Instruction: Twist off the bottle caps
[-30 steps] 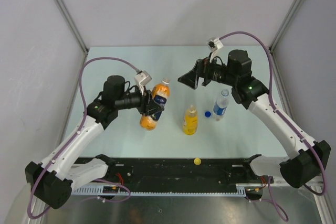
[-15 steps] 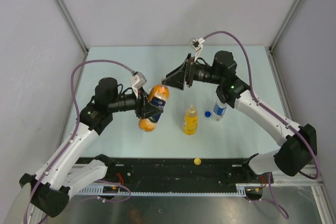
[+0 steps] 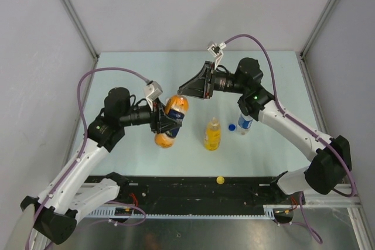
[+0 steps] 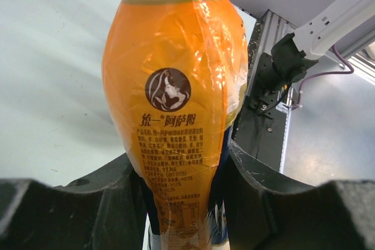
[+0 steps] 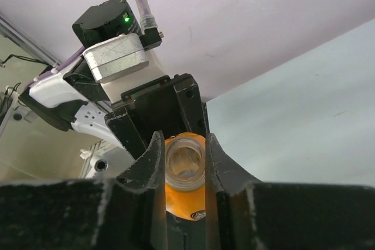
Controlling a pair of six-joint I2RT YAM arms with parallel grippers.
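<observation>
My left gripper [image 3: 166, 122] [image 4: 179, 165] is shut on the middle of the orange bottle [image 3: 172, 115] [image 4: 176, 98], holding it tilted above the table with its neck toward the back right. My right gripper [image 3: 182, 91] [image 5: 183, 149] is shut on that bottle's open, clear neck [image 5: 186, 165], one finger on each side. The yellow bottle [image 3: 212, 135] stands upright mid-table with an open neck. The clear bottle with a blue label [image 3: 246, 123] stands to its right, partly under my right arm. A blue cap [image 3: 232, 126] lies between them. A yellow cap [image 3: 220, 180] rests on the black front rail.
The black rail [image 3: 176, 188] runs along the table's near edge between the arm bases. Grey walls and metal posts [image 3: 73, 19] close in the left, back and right sides. Purple cables [image 3: 111, 68] loop above both arms.
My right gripper moved left to the orange bottle's top and closed on its open neck. The left arm raised the bottle slightly and kept its grip.
</observation>
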